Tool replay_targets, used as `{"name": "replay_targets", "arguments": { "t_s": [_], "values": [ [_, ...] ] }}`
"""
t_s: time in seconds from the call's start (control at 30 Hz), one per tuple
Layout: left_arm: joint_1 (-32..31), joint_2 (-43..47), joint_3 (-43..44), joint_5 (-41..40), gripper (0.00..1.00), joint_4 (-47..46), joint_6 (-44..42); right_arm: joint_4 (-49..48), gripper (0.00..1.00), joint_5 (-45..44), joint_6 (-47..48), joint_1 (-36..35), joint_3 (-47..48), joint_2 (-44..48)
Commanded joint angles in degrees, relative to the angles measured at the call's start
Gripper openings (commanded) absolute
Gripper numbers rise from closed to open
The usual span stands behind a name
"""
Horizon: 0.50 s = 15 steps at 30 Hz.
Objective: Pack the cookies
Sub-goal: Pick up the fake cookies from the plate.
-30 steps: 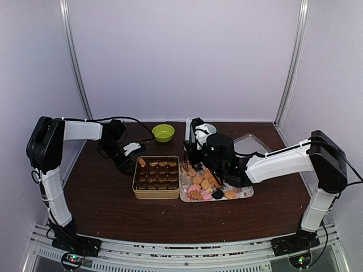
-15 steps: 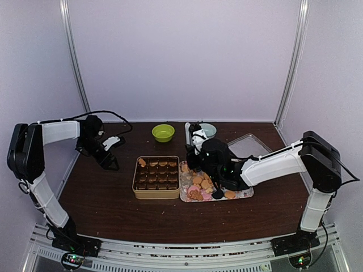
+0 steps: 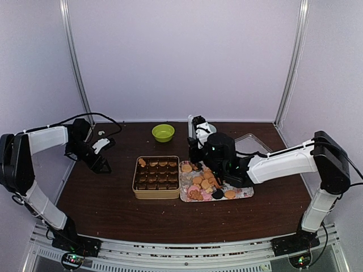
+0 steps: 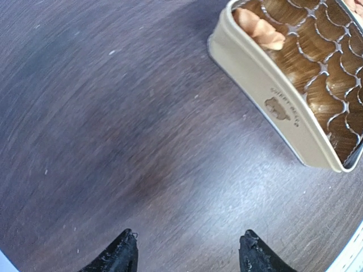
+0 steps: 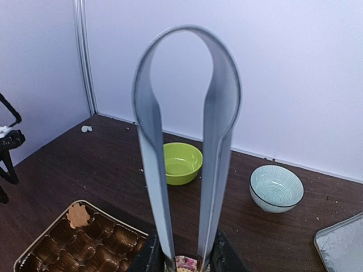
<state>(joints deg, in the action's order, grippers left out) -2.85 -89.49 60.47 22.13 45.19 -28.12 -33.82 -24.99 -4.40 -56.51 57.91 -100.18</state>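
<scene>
The cookies, tan, pink and dark, lie heaped on a flowered tray right of a tan tin of brown paper cups. One tan cookie sits in the tin's far-left cup. My right gripper hangs over the tray's far-left corner, shut on metal tongs that stand upright between its fingers. The tong tips are hidden below. My left gripper is open and empty over bare table left of the tin, its fingertips wide apart.
A green bowl stands behind the tin, also showing in the right wrist view. A pale blue bowl sits behind my right wrist. A metal tray lies at the back right. Crumbs dot the brown table.
My left arm has swung left, away from the tin. My right gripper has squeezed the tongs narrower and lifted slightly at the tray's far-left corner.
</scene>
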Motion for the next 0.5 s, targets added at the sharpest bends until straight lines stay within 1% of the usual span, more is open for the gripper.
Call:
{"name": "replay_targets", "arguments": {
  "t_s": [0.0, 0.13, 0.27, 0.47],
  "values": [
    [2.52, 3.37, -1.74, 1.99, 0.64, 0.11, 0.6, -1.89, 0.0, 2.23, -0.19, -1.17, 3.56, 3.65],
    [3.54, 5.19, -3.61, 1.65, 0.65, 0.1, 0.86, -3.12, 0.0, 6.99, -2.2, -1.66, 9.44, -0.29],
    [4.9, 6.59, -4.91, 1.01, 0.69, -0.22, 1.44, -3.14, 0.0, 11.42, -4.21, -1.61, 18.78, -7.0],
    [5.95, 8.85, -6.82, -0.23, 0.71, -0.57, 1.19, -2.71, 0.0, 14.87, -6.22, -1.68, 28.49, -15.32]
  ]
}}
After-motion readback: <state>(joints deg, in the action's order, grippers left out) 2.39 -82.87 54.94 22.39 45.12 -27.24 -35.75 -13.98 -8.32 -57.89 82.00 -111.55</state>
